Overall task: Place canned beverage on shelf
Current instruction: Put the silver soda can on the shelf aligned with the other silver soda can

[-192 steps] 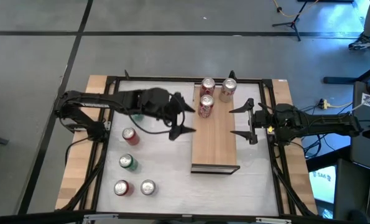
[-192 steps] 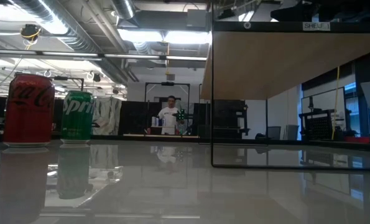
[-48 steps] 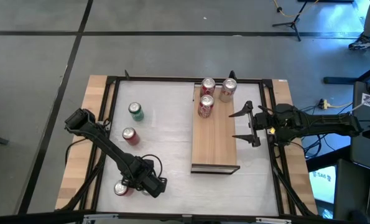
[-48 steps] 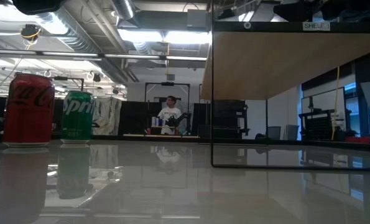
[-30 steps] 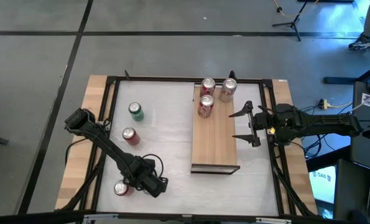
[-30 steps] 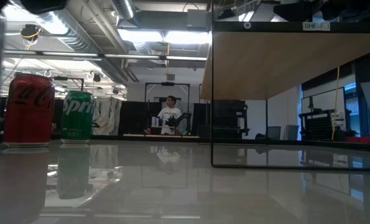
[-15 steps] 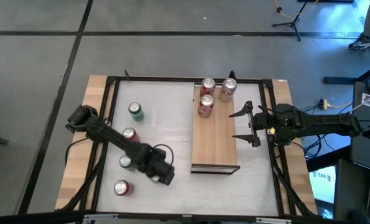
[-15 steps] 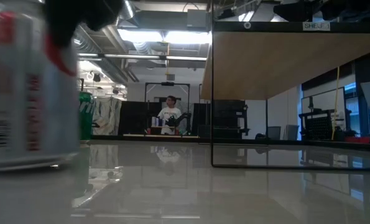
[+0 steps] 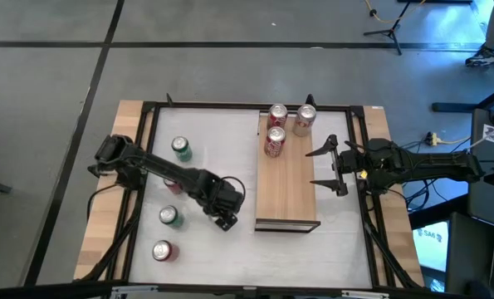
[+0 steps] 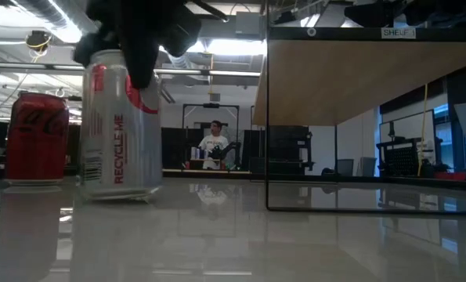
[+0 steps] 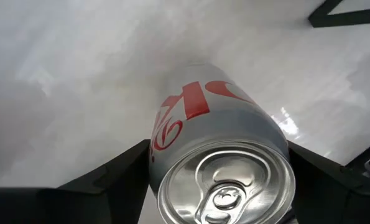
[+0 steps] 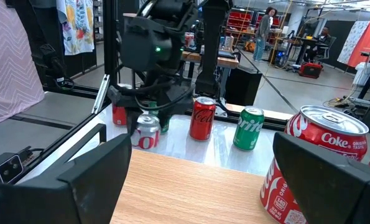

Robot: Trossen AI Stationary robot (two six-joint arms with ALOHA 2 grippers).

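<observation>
Our left gripper (image 9: 224, 218) is closed around a silver Diet Coke can (image 11: 219, 158), just left of the shelf (image 9: 286, 187). If we carry it too low, it could strike the shelf's near edge and slip. Our right gripper (image 9: 327, 166) waits with its fingers apart, right of the shelf.

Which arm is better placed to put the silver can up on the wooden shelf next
The left. Its gripper is closed on the silver can, just beside the shelf. The right gripper hangs open and empty at the shelf's opposite side.
</observation>
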